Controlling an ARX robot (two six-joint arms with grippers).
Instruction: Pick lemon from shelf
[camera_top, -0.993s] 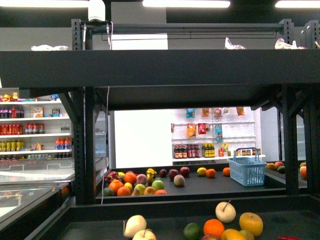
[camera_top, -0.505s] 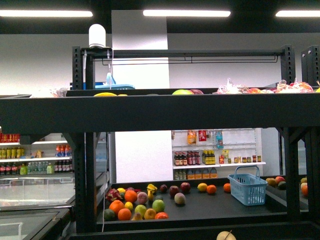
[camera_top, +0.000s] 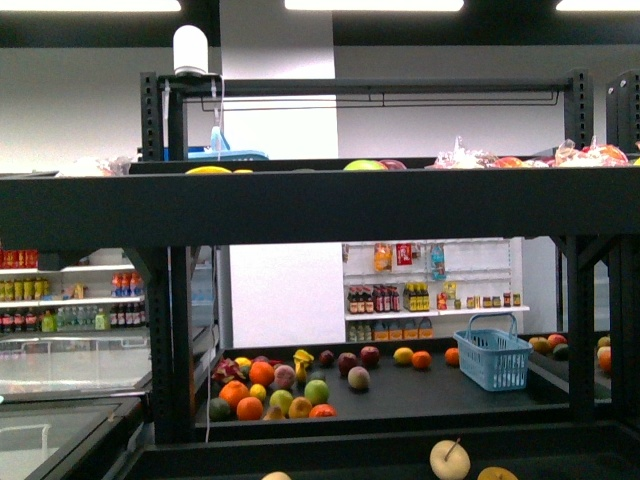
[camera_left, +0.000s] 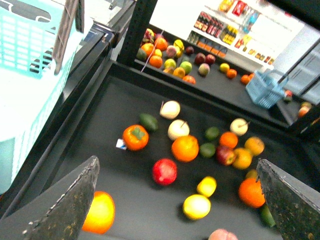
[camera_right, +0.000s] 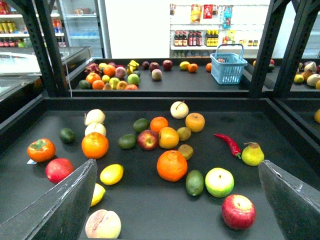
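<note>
Two small yellow lemons lie on the shelf's dark tray (camera_right: 150, 210): one lemon (camera_right: 111, 174) sits clear, the other lemon (camera_right: 98, 194) is half hidden behind a finger (camera_right: 60, 205). The left wrist view shows the same pair, one lemon (camera_left: 206, 186) beside the other lemon (camera_left: 196, 206). My right gripper (camera_right: 175, 205) hangs open above the tray, the lemons toward one finger. My left gripper (camera_left: 180, 210) is open too, over the same fruit, holding nothing. The front view shows the black shelf (camera_top: 320, 205) but neither gripper nor any lemon.
Around the lemons lie an orange (camera_right: 172, 165), a red pomegranate (camera_right: 59, 170), a peach (camera_right: 103, 223), an avocado (camera_right: 194, 182), a green apple (camera_right: 219, 181) and a red apple (camera_right: 238, 211). A blue basket (camera_top: 492, 352) stands on the rear rack. Black uprights (camera_right: 42, 47) flank the tray.
The front view has shifted upward: the top tier's fruit now shows, and most fruit on the near tray has dropped out at the bottom.
</note>
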